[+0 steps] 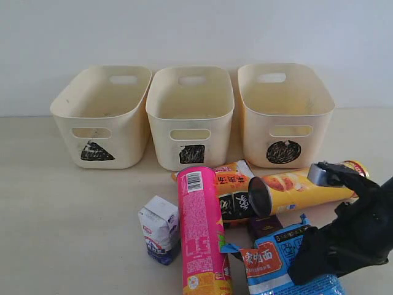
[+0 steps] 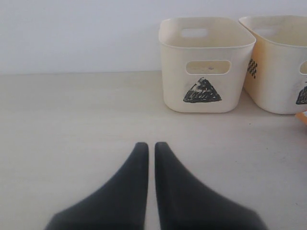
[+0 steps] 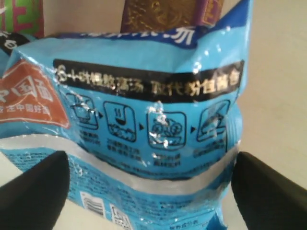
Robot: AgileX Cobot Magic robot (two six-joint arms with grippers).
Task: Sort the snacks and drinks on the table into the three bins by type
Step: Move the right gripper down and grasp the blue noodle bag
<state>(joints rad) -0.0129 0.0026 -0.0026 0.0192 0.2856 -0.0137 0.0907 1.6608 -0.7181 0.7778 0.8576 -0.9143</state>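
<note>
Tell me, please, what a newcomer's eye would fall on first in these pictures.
The pink chip tube lies on its side in the front middle, ahead of the three cream bins that stand in a row along the back. At the front right, the right gripper hangs open astride the blue crinkly bag.

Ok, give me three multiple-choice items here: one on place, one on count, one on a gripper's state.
1. Which bin stands leftmost in the exterior view? A triangle bin; B square bin; C circle bin.
2. How many chip tubes lie on the table? A one; B two; C three.
3. The right gripper is: A shut on a tube; B open astride the blue bag; C shut on nothing.
Key: 1 A, the triangle mark is on the left. 2 B, pink tube and yellow tube. 3 B, fingers flank the bag.
</note>
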